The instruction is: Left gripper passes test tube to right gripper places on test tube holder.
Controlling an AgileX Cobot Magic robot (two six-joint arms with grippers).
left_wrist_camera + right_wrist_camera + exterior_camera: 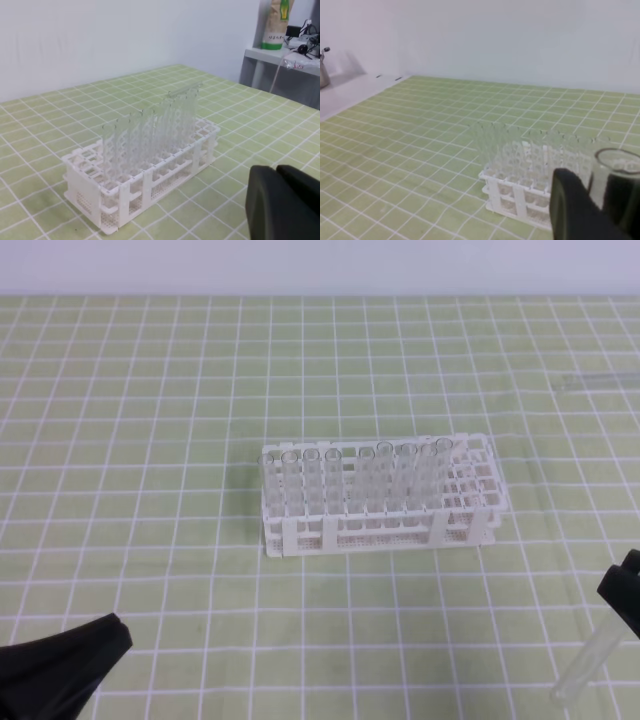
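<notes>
The white test tube holder (pixel 375 530) stands mid-table with several clear tubes upright in its front row; it also shows in the left wrist view (pixel 125 192) and the right wrist view (pixel 517 200). My right gripper (pixel 622 605) is at the right edge, shut on the test tube (pixel 588 665), which slants down and left from it. In the right wrist view the tube's open rim (pixel 616 157) sits between the black fingers (pixel 575 210), right of the rack. My left gripper (pixel 120 632) is at the bottom left, far from the rack, shut and holding nothing, and its fingers (pixel 280 205) look pressed together.
A green mat with a white grid (pixel 150 440) covers the table. Another clear tube (pixel 600 380) lies flat at the far right. A white wall runs along the back. A grey shelf (pixel 280 55) with a bag stands beyond the table.
</notes>
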